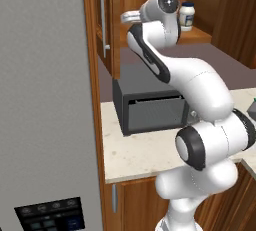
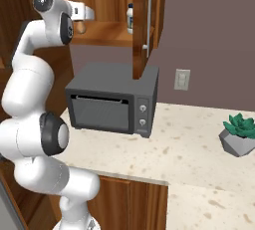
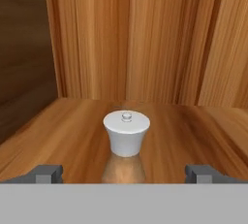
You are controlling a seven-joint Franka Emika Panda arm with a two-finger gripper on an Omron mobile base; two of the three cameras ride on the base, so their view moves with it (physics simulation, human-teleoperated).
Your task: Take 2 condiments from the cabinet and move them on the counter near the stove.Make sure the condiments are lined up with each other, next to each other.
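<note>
The small white shaker with a white top stands upright on the cabinet's wooden shelf, just ahead of my gripper. The gripper is open and holds nothing, with one dark fingertip on each side of the shaker. The white jar with a dark blue lid stands on the same shelf, to the right of my raised hand. In the right base view the jar is half hidden behind the open cabinet door. The stove is out of view.
A dark grey microwave sits on the beige counter right under the cabinet. A potted green plant stands at the far right. The grey refrigerator walls off the left. The door's silver handle hangs beside my arm.
</note>
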